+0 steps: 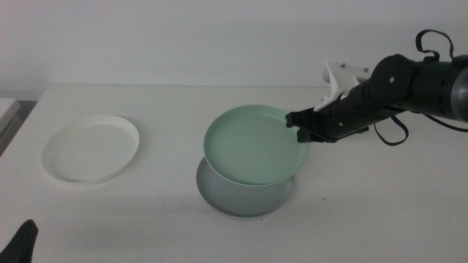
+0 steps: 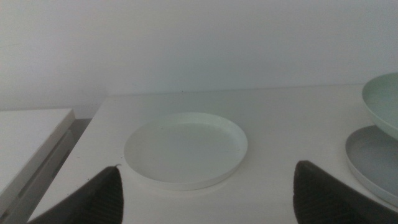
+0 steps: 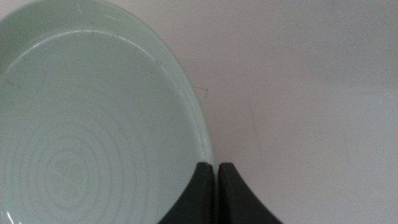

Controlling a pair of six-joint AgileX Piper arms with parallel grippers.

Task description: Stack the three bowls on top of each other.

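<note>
My right gripper comes in from the right and is shut on the right rim of the mint green bowl, holding it tilted just above the grey bowl, which rests on the table. The right wrist view shows the green bowl with both jaws pinched together on its rim. The white bowl lies alone at the table's left. My left gripper waits raised at the front left, open, looking at the white bowl; the grey bowl and green bowl show at that view's edge.
The white table runs to a pale wall behind. A lower white surface sits beside the table's left edge, with a dark gap between them.
</note>
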